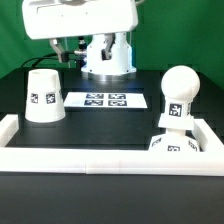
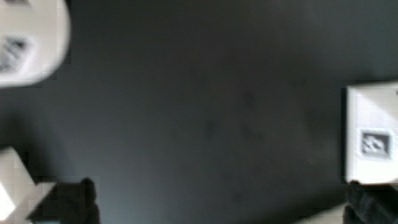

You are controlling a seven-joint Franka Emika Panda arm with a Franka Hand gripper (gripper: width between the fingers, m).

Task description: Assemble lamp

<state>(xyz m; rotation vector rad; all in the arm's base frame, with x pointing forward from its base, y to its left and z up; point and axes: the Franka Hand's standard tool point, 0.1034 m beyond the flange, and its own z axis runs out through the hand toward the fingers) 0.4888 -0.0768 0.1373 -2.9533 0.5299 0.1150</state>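
Observation:
In the exterior view the tapered shade (image 1: 44,96) stands mouth down on the black table at the left. The round-topped bulb (image 1: 178,94) stands upright at the right, seemingly on the tagged base (image 1: 178,146), which the front wall partly hides. My gripper (image 1: 68,52) hangs high at the back, behind the shade and apart from all parts. In the wrist view the gripper (image 2: 222,205) is open and empty over bare dark table. A rounded white tagged part (image 2: 22,45) sits at one edge and a flat white tagged piece (image 2: 370,140) at the other; I cannot tell which they are.
The marker board (image 1: 105,100) lies flat mid-table between the shade and the bulb. A low white wall (image 1: 100,160) runs along the table's front and sides. The robot's base (image 1: 108,55) stands at the back.

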